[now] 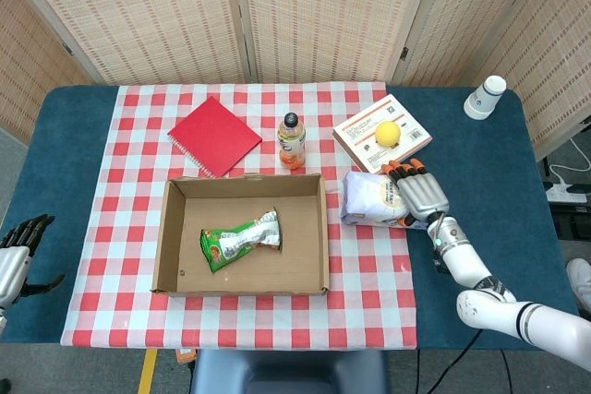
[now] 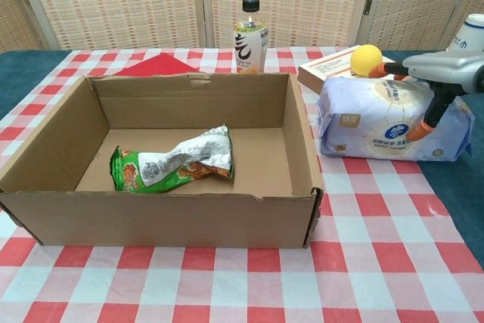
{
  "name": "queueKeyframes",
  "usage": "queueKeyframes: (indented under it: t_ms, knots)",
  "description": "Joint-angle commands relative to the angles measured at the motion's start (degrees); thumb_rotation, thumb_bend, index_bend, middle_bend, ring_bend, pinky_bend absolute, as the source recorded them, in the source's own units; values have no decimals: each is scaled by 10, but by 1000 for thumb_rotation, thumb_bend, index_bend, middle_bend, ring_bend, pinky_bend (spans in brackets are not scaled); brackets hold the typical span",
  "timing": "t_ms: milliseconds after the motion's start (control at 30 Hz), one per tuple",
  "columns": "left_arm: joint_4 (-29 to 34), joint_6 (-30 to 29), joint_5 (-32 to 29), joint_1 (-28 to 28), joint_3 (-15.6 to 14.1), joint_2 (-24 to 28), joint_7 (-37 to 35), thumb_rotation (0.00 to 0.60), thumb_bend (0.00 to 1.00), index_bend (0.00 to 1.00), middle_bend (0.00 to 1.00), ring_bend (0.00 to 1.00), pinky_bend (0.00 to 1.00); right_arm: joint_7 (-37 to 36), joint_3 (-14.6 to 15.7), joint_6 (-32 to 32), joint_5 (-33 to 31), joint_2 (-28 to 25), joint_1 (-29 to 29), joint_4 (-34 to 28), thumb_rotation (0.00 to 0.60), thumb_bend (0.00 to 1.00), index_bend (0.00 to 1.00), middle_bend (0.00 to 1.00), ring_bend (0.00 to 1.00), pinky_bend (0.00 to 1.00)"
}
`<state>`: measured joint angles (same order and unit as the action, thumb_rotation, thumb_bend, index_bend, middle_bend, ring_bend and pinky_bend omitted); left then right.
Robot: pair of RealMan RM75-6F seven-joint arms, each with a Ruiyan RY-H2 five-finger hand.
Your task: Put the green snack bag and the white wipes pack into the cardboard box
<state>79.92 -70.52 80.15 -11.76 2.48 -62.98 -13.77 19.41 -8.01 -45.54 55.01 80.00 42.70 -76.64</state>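
The green snack bag (image 1: pixel 238 239) (image 2: pixel 170 163) lies crumpled on the floor of the open cardboard box (image 1: pixel 245 179) (image 2: pixel 159 221). The white wipes pack (image 1: pixel 369 198) (image 2: pixel 370 122) lies on the checked cloth just right of the box. My right hand (image 1: pixel 420 193) (image 2: pixel 435 73) reaches over the pack's right half. Its orange-tipped fingers stretch across the top, and the thumb points down at the front face. The pack rests flat on the table. My left hand (image 1: pixel 14 256) hangs off the table's left edge with its fingers apart and nothing in it.
Behind the box stands a drink bottle (image 1: pixel 291 140) (image 2: pixel 250 32). A red notebook (image 1: pixel 214 136) lies at the back left. A yellow ball (image 1: pixel 388 132) (image 2: pixel 366 59) sits on a book (image 1: pixel 355 131) just behind the wipes. A paper cup (image 1: pixel 485 97) stands far right.
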Motion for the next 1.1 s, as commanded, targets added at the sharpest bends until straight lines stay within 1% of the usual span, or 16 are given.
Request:
queueKeyframes:
  t_ms: [33,100,167,367,500,600,700,900,1000,1100]
  knots:
    - [0,0,0,0,0,0,-1,600,201,60,15,0,101,-13,1,-12,20,11,-3,12,600,0,86,60,39,191]
    - [0,1,0,0,0,0,-1,600,201,61,15,0,101,-18,0,-16,26,15,-4,18,600,0,166,125,96,291]
    - [0,1,0,0,0,0,-1,600,201,61,15,0,102,-20,0,-18,28,17,-5,19,600,0,225,170,153,352]
    - [0,-2,1,1,0,1,-2,600,201,60,15,0,101,-23,-1,-25,26,28,-10,28,600,0,393,258,260,455]
    - [0,-3,1,1,0,1,-3,600,201,61,15,0,102,-28,-2,-35,36,33,-13,32,600,0,536,334,352,585]
    - [0,-3,2,1,0,1,-3,600,201,61,15,0,102,-37,-4,-46,50,36,-16,36,600,32,652,414,449,690]
    - [0,-4,3,1,0,1,-3,600,201,61,15,0,102,-36,-5,-55,58,32,-19,36,600,89,736,481,522,740]
    - [0,-4,3,1,0,1,-3,600,201,60,15,0,101,-15,-11,-81,67,-1,-25,-6,600,157,792,521,561,771]
    - [0,-4,3,1,0,1,-2,600,201,60,15,0,101,1,-19,-97,65,-26,-28,-42,600,176,800,527,572,783]
    - [1,-4,4,1,-1,1,-1,600,201,60,15,0,102,20,-31,-118,63,-64,-31,-96,600,176,802,528,583,795]
